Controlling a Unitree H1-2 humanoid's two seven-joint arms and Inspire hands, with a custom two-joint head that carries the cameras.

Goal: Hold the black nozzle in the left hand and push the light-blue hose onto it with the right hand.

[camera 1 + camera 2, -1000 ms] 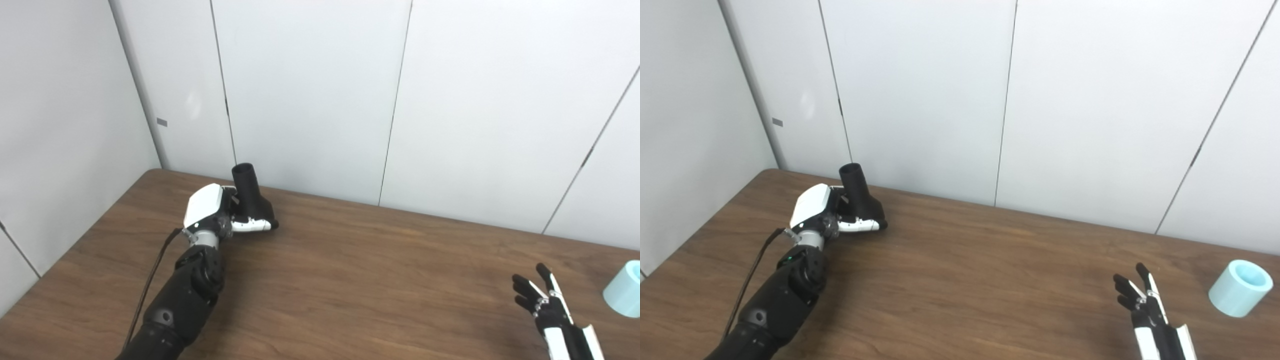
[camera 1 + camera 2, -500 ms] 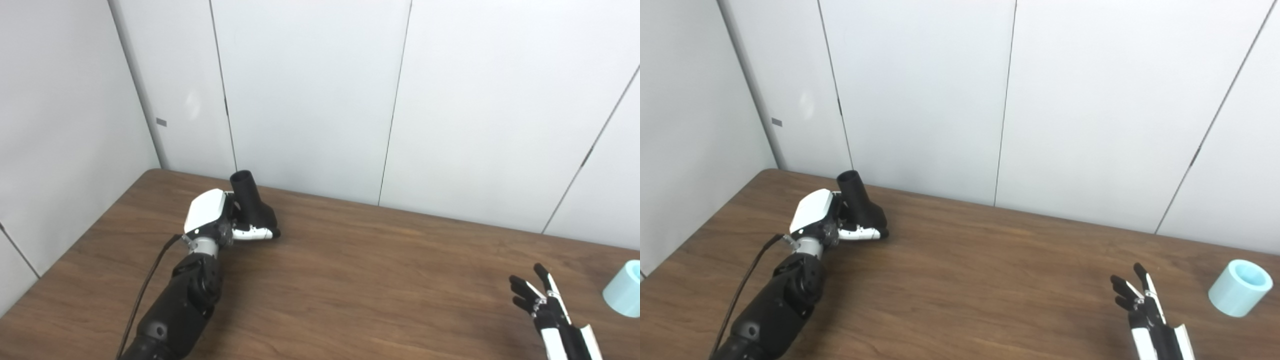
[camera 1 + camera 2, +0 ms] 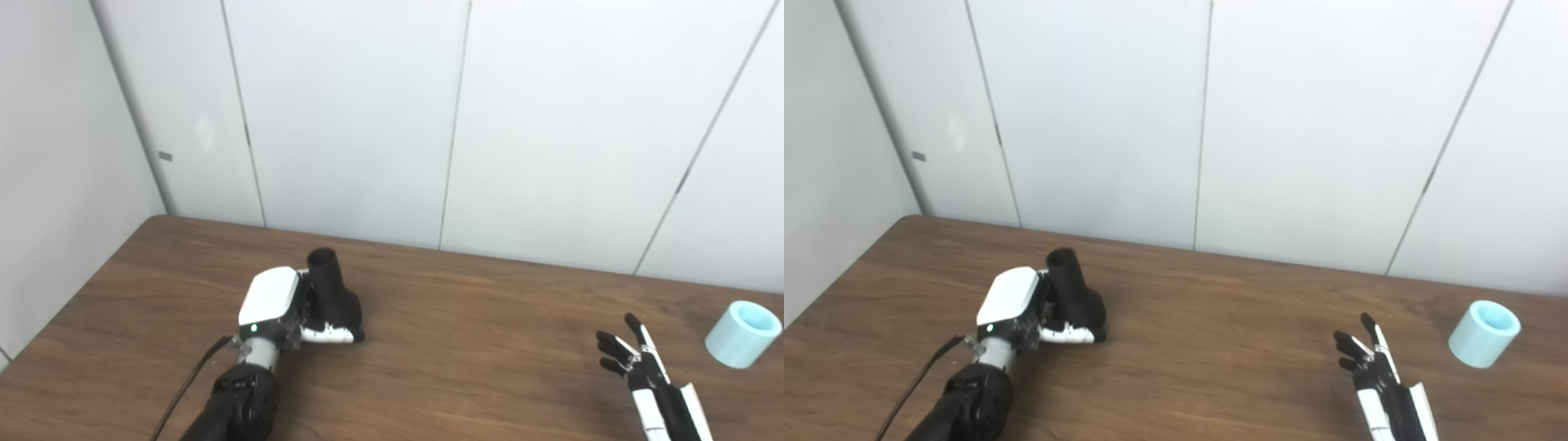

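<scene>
Table [image 3: 465, 343]: brown wood-grain top, runs across the lower part of both views, far edge against white wall panels [image 3: 343, 110]. Nozzle [image 3: 331, 293]: black, narrow round neck pointing up w/ open mouth at top, tilted slightly left, wider body below; sits left of centre on the table, low end at or near the surface, contact w/ wood not clear. L hand [image 3: 283, 307]: white back plate facing up and left, green light near the wrist, fingers wrapped round the nozzle's lower body from its left side; one white-and-black finger [image 3: 327, 334] lies across the front of the base. Grip closed on nozzle. L forearm black, enters from bottom edge, thin black cable alongside it. Hose [image 3: 1484, 333]: short light-blue tube piece, lying tilted w/ open end up and toward right, on the table at far right, near the right edge of the view. Nothing touching it. R hand [image 3: 1366, 361]: black fingers w/ white segments, spread apart and pointing up and away, palm side not visible, holding nothing; low in view, right of centre, arm entering from bottom edge. R hand is left of the hose, clear gap between them. Nozzle and hose well apart, bare tabletop between.
</scene>
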